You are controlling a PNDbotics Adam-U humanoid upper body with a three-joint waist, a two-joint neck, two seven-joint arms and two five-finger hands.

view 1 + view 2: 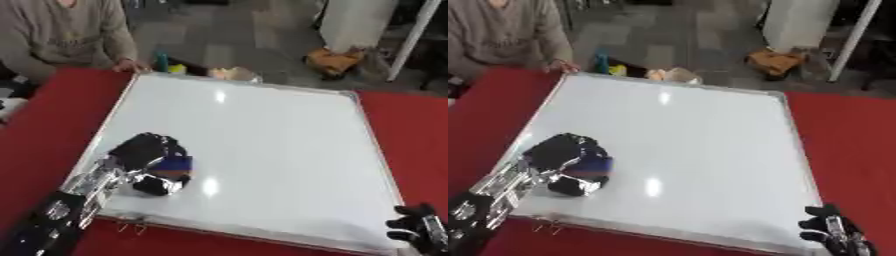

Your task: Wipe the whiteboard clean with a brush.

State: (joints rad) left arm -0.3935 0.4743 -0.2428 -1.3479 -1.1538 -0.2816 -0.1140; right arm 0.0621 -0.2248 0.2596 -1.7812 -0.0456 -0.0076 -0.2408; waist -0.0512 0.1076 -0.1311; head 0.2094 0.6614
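A large white whiteboard with a silver metal frame lies flat on the red-covered desk. The black-and-silver left hand rests at the board's 8 o'clock area, fingers curled round a dark blue brush pressed against the surface. The right hand sits at 5 o'clock, just off the board's corner, fingers relaxed and pointing in toward the board.

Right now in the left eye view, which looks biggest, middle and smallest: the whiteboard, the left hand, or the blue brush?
1. whiteboard, by far the largest.
2. left hand, curled over the brush.
3. blue brush, mostly hidden under the hand, so its full size is unsure.
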